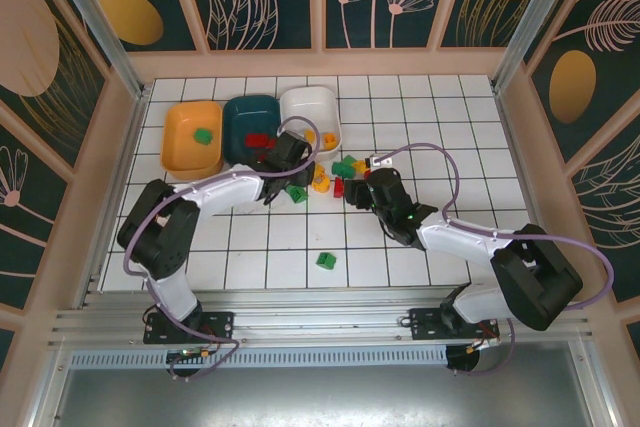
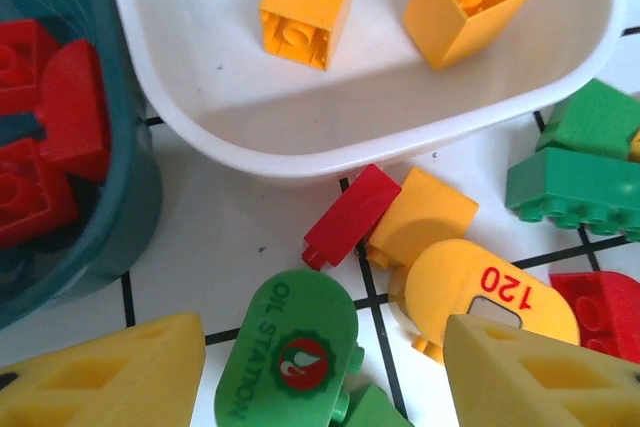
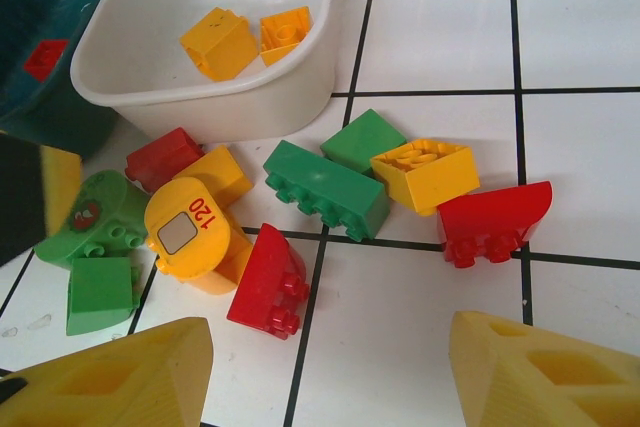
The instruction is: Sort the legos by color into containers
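a lone green brick (image 1: 326, 260) sits nearest the arms on the tiled worktop (image 1: 450, 117). both grippers stand open, holding nothing: the left gripper (image 2: 320, 342) straddles a green "oil station" brick (image 2: 285, 367), the right gripper (image 3: 330, 347) faces a red brick. beyond, the white tray (image 3: 300, 77) holds two yellow-orange bricks (image 3: 220, 42), the teal tray (image 1: 250, 107) red ones, the orange tray (image 1: 180, 152) one green.

The bricks (image 3: 325, 187) are smooth, glossy plastic with soft highlights on their faces. The white tray (image 3: 250, 107) is shiny plastic, faintly specked inside; the teal tray (image 2: 115, 232) has the same smooth sheen. The counter (image 3: 440, 37) is a glossy white surface ruled with dark lines. The fingers (image 3: 540, 377) of the right claw (image 3: 328, 347) look like matt yellow plastic, slightly grainy.
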Robot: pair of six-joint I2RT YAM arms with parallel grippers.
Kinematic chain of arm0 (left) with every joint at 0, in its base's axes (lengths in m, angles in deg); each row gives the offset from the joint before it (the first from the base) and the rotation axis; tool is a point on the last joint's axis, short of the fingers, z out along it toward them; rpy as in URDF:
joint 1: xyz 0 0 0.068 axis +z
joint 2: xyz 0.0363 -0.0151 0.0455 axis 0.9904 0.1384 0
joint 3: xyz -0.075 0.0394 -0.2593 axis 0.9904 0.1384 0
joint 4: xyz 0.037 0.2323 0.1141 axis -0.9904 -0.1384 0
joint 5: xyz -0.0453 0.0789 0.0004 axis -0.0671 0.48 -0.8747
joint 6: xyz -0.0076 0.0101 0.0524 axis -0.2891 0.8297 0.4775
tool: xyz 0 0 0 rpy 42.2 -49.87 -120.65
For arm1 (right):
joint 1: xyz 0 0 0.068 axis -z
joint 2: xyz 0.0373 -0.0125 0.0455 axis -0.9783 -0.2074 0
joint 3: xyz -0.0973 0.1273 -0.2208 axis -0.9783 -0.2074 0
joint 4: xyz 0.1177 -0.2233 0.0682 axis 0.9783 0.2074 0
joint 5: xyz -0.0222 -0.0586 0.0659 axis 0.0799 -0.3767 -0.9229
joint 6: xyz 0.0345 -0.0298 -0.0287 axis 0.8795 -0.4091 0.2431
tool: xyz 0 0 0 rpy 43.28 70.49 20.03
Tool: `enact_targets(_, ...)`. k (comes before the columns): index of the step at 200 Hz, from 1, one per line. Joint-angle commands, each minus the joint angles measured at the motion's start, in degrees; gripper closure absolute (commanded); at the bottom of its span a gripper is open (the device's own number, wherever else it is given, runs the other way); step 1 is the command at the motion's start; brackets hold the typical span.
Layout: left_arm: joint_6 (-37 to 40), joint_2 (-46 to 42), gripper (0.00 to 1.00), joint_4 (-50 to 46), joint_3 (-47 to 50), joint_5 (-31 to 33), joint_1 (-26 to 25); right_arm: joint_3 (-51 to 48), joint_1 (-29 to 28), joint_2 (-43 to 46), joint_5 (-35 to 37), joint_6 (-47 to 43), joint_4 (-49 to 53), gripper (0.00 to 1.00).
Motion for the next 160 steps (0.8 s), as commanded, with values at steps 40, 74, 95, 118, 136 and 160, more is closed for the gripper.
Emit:
enact_targets(40,2.0,3.9,0.37,-2.7,-0.7,1.8,-0.1,1.0,-0.4,0.5,2.5,-0.4,-1.1,0.35)
enact_targets(74,2.4,5.9,0.37,-2.3,-0.7,2.3,-0.1,1.0,-0.5,0.2,2.4,-0.3,-1.2,0.35)
enact_targets(95,2.5,8.0,0.38,-1.9,-1.2,1.8,-0.1,1.0,-0.5,0.2,2.6,-0.4,-1.2,0.35)
enact_targets(118,2.5,8.6,0.43,-1.1,-1.1,1.4,-0.1,1.0,-0.5,0.0,2.9,-0.5,-1.2,0.35)
enact_targets(136,2.5,7.8,0.5,-1.1,-1.0,1.9,-0.1,1.1,-0.5,-0.1,2.9,-0.5,-1.3,0.35)
enact_targets(160,2.1,5.2,0.64,-1.1,-0.1,1.5,-0.1,1.2,-0.5,-0.5,2.6,-0.5,-1.3,0.35)
